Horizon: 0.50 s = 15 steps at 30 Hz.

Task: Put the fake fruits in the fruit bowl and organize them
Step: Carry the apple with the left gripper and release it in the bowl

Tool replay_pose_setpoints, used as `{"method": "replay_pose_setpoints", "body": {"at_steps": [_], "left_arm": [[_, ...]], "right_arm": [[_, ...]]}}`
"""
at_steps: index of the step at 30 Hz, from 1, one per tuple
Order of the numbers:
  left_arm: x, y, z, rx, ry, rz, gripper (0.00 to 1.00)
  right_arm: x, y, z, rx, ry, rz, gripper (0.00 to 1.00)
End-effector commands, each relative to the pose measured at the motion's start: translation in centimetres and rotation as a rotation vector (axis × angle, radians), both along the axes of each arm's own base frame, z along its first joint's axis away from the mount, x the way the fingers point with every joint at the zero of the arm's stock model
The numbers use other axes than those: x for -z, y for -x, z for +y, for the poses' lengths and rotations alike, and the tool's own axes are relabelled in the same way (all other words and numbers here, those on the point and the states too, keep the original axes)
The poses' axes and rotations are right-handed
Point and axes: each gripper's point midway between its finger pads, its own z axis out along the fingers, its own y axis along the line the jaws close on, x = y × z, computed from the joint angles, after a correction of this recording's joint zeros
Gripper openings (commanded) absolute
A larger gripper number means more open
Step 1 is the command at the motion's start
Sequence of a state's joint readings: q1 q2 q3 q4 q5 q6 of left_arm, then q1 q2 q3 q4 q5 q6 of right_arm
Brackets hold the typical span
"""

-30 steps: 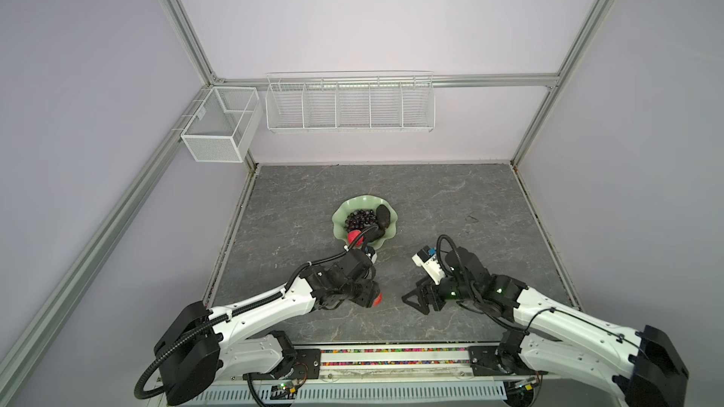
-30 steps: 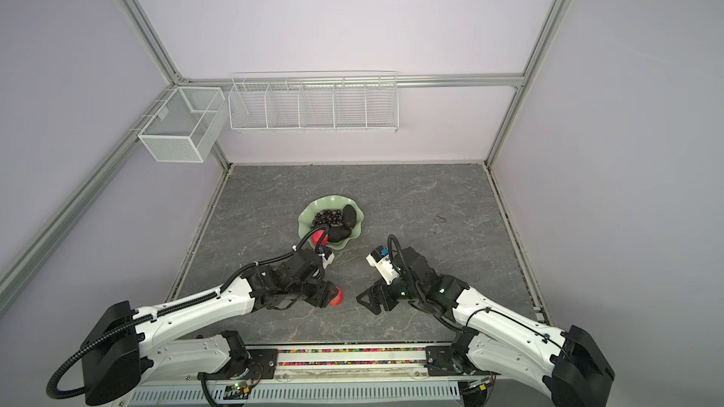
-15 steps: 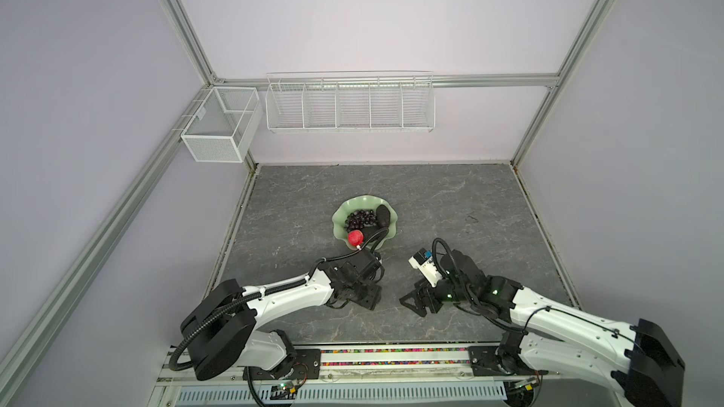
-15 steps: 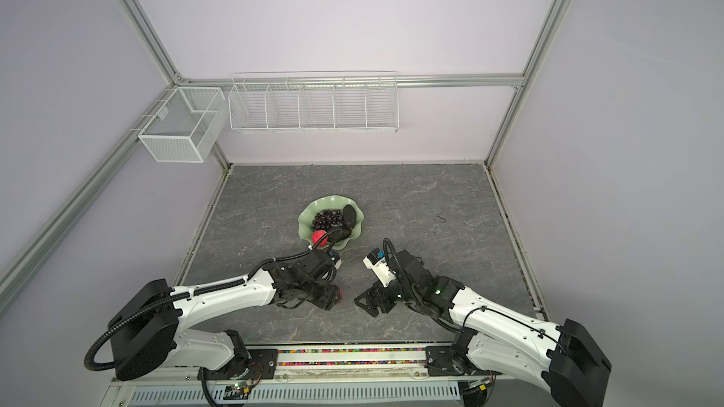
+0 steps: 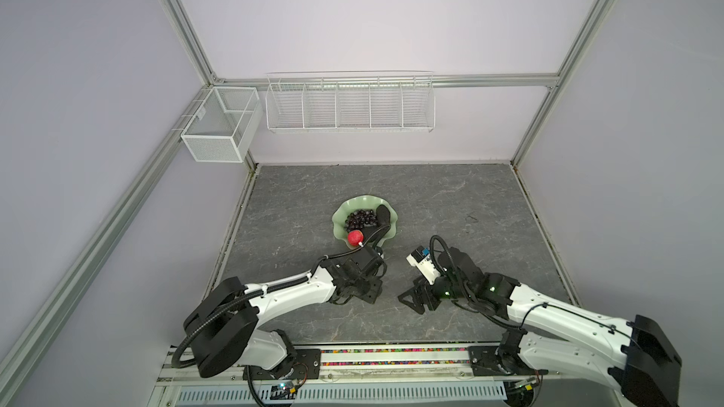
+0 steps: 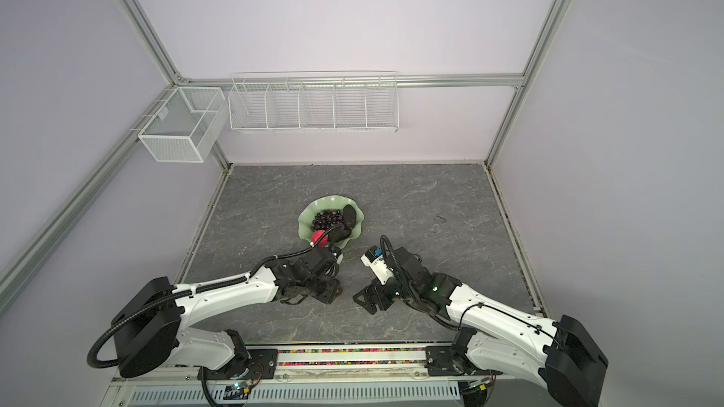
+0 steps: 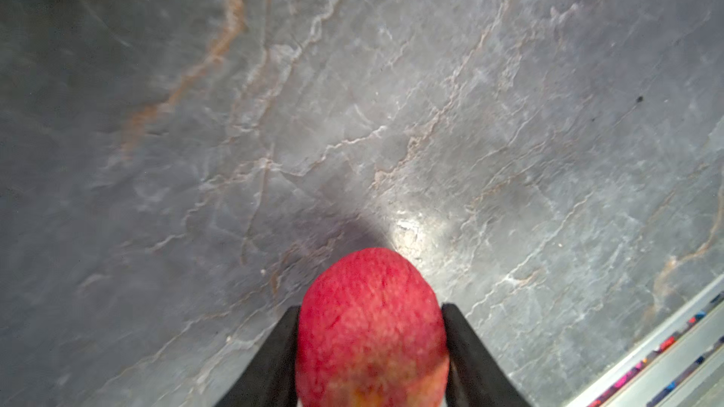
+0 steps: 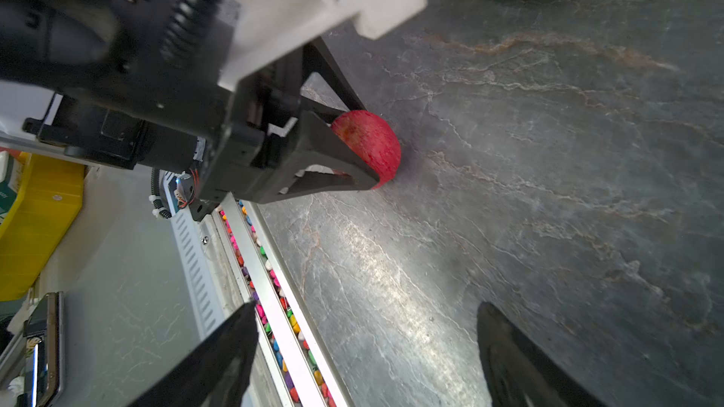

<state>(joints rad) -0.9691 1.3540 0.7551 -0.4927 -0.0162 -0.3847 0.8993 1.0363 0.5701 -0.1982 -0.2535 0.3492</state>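
The pale green fruit bowl (image 5: 340, 225) (image 6: 306, 225) stands mid-table in both top views and holds the purple grapes (image 5: 360, 219), two dark avocados (image 5: 383, 214) (image 5: 379, 233) and one red apple (image 5: 355, 236). A second red apple (image 7: 370, 330) (image 8: 378, 138) rests on the slate near the front edge. My left gripper (image 5: 366, 296) (image 7: 370, 311) (image 8: 370, 146) is shut on it, one black finger pressed to each side. From above, the gripper hides this apple. My right gripper (image 5: 415, 301) (image 8: 366, 307) hovers just right of it, open and empty.
Two white wire baskets (image 5: 348, 103) (image 5: 219, 127) hang on the back wall and left rail. A metal rail with coloured beads (image 5: 391, 354) (image 8: 274, 299) runs along the table's front edge. A yellow bin (image 8: 35, 229) sits beyond that edge.
My left gripper has come down a little over the loose apple and narrowed its jaws onto it. The right arm has shifted slightly.
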Motion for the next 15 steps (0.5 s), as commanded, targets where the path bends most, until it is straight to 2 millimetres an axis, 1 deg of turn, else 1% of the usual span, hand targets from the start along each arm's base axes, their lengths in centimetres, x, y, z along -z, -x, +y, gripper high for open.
{"method": "replay_pose_setpoints", "body": {"at_steps": [1, 3, 5, 7, 9, 11, 15], "left_arm": [[-5.6, -2.6, 0.7, -0.061, 0.04, -0.178, 0.43], [-8.2, -4.2, 1.4, -0.084, 0.068, -0.28, 0.44], [-10.5, -6.6, 2.8, -0.143, 0.1, -0.369, 0.44], [-11.7, -9.4, 4.7, -0.215, 0.092, -0.438, 0.45], [-12.1, -12.2, 6.6, -0.289, 0.058, -0.483, 0.45], [-12.1, -14.8, 7.6, -0.338, 0.034, -0.504, 0.45], [-11.0, -18.4, 7.8, -0.375, 0.021, -0.495, 0.44]], "right_arm": [[-1.5, -1.1, 0.8, -0.002, -0.012, -0.065, 0.89], [-2.1, -2.0, 1.3, 0.014, -0.016, -0.085, 0.89], [-2.9, -3.1, 2.1, 0.026, -0.026, -0.103, 0.88], [-3.8, -4.1, 2.9, 0.035, -0.033, -0.12, 0.88], [-4.6, -5.0, 3.7, 0.044, -0.044, -0.133, 0.88], [-5.4, -5.6, 4.5, 0.049, -0.058, -0.14, 0.88], [-5.8, -6.2, 5.5, 0.056, -0.07, -0.122, 0.89]]}}
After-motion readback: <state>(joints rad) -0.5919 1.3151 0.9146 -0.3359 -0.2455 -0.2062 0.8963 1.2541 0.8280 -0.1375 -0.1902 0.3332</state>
